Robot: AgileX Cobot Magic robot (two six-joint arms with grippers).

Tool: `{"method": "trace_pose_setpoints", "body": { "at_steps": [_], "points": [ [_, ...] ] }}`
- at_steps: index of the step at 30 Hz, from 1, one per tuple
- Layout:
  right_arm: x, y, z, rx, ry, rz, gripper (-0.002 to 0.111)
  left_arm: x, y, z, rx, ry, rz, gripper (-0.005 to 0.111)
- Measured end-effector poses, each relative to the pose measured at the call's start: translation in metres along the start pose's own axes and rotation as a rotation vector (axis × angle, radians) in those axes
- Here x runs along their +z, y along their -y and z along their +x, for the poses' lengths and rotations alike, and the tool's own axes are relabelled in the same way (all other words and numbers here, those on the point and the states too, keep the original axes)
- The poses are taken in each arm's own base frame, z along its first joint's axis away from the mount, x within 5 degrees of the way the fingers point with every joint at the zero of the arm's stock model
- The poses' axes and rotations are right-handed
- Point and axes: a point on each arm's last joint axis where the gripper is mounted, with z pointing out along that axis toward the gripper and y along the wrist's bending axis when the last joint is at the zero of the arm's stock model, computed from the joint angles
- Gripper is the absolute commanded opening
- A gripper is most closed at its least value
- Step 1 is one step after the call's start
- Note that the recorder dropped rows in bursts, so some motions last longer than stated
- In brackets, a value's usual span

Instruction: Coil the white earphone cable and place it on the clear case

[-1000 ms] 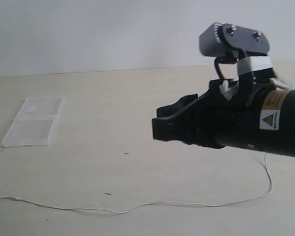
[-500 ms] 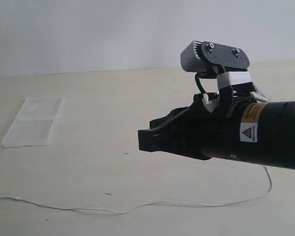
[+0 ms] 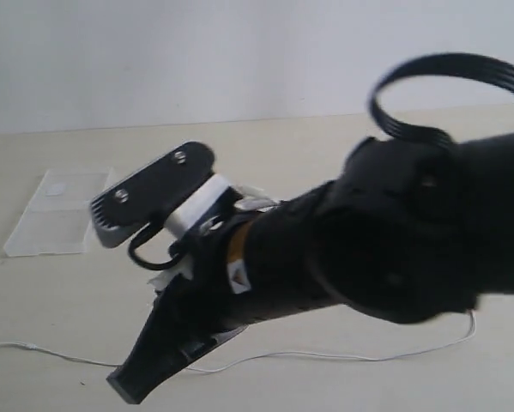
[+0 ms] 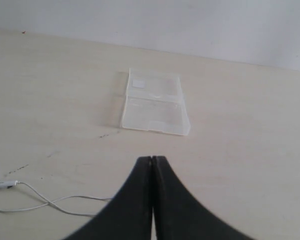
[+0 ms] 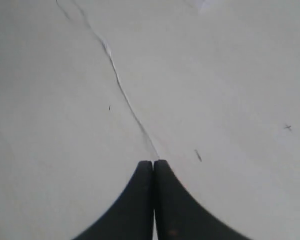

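clear case (image 3: pixel 57 213): rear left on table (image 3: pixel 308 146) | white earphone cable (image 3: pixel 377 357): along front

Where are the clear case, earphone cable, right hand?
clear case (image 3: pixel 55 215): exterior view, middle of top face.
white earphone cable (image 5: pixel 107 48): right wrist view, thicker bright stretch.
right hand (image 5: pixel 153 162): right wrist view, between closed fingertips.

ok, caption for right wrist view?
Right gripper, jaws shut, at the white earphone cable lying uncoiled on the table.
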Motion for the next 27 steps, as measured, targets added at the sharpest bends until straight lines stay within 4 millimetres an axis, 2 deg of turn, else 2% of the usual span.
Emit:
{"method": "trace_pose_setpoints", "body": {
  "at_steps": [5,11,16,19,23,27],
  "points": [
    [0.024,-0.013,-0.018,-0.105,-0.192,-0.108,0.016,0.0,0.0,0.0,0.0,0.0,0.0,0.0],
    [0.05,-0.029,-0.036,-0.15,-0.253,-0.266,0.031,0.0,0.0,0.0,0.0,0.0,0.0,0.0],
    [0.077,-0.019,-0.045,-0.119,-0.248,-0.263,0.041,0.0,0.0,0.0,0.0,0.0,0.0,0.0],
    [0.092,-0.013,-0.044,-0.116,-0.248,-0.239,0.041,0.0,0.0,0.0,0.0,0.0,0.0,0.0],
    [0.112,-0.005,-0.031,-0.146,-0.301,-0.198,0.041,0.0,0.0,0.0,0.0,0.0,0.0,0.0],
    [0.13,0.001,-0.017,-0.149,-0.361,-0.14,0.048,0.0,0.0,0.0,0.0,0.0,0.0,0.0]
  ]
}}
